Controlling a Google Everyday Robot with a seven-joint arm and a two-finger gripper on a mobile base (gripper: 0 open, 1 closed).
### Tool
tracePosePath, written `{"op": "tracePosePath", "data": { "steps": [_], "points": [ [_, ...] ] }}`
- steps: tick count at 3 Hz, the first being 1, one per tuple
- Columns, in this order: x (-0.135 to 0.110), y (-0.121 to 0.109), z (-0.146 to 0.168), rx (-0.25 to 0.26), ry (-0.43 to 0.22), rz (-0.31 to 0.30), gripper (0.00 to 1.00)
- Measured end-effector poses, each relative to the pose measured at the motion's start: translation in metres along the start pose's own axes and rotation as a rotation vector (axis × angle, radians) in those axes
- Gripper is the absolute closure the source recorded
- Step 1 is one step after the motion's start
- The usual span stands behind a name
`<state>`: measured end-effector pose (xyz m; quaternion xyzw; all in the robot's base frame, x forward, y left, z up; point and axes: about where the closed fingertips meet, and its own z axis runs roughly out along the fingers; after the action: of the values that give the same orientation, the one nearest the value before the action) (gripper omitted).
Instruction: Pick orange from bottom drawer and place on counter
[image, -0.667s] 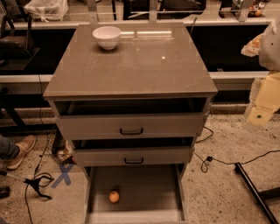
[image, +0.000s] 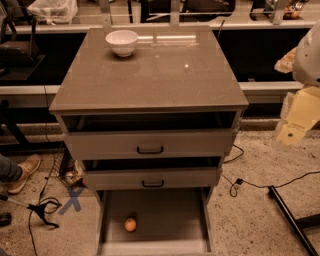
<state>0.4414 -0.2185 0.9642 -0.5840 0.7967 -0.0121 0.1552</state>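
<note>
The orange (image: 130, 225) lies left of centre in the open bottom drawer (image: 170, 215), well below and leftward of the end effector (image: 290, 131), which is open.

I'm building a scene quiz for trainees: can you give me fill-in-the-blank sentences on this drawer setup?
The orange lies in the ____ drawer.
The white bowl stands on the ____.
The gripper hangs at the picture's ____ edge, well away from the orange.
Missing words: bottom; counter; right.
</note>
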Motion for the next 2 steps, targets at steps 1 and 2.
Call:
{"op": "tracePosePath", "data": {
  "steps": [1, 2],
  "points": [
    [0.003, 0.014, 0.043, -0.082, -0.078, 0.062, 0.0],
    [-0.003, 0.047, 0.099, -0.161, -0.214, 0.149, 0.0]
  ]
}}
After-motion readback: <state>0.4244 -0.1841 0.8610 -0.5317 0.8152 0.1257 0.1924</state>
